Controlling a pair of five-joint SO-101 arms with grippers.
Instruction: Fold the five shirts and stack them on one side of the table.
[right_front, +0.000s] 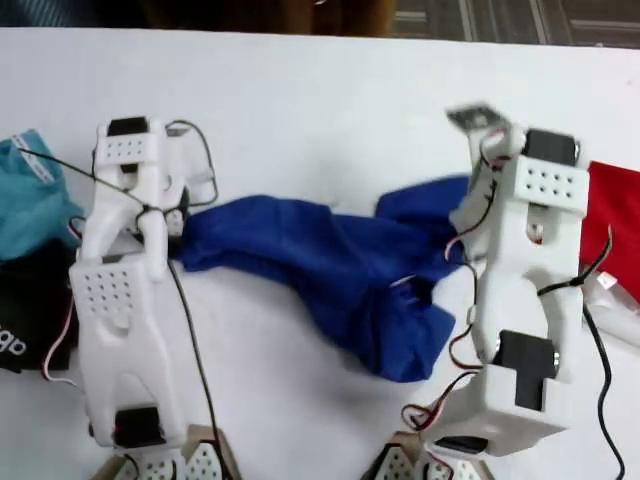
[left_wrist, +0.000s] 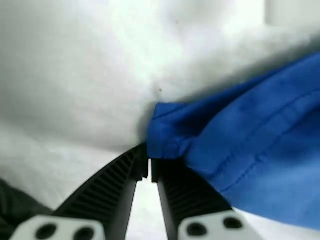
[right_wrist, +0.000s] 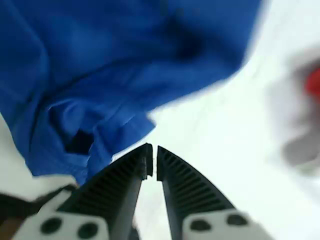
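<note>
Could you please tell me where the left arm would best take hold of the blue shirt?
Probably the bunched hem corner of the blue shirt, approached from the side where the left gripper sits: the corner pokes out towards it, doubled and stitched.

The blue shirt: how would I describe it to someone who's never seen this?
On the white table, look between the two white robot arms. The crumpled royal-blue cloth shirt lies stretched across the middle there. Its neighbours sit at the edges: a teal shirt and a black shirt on one side, a red shirt on the other.
</note>
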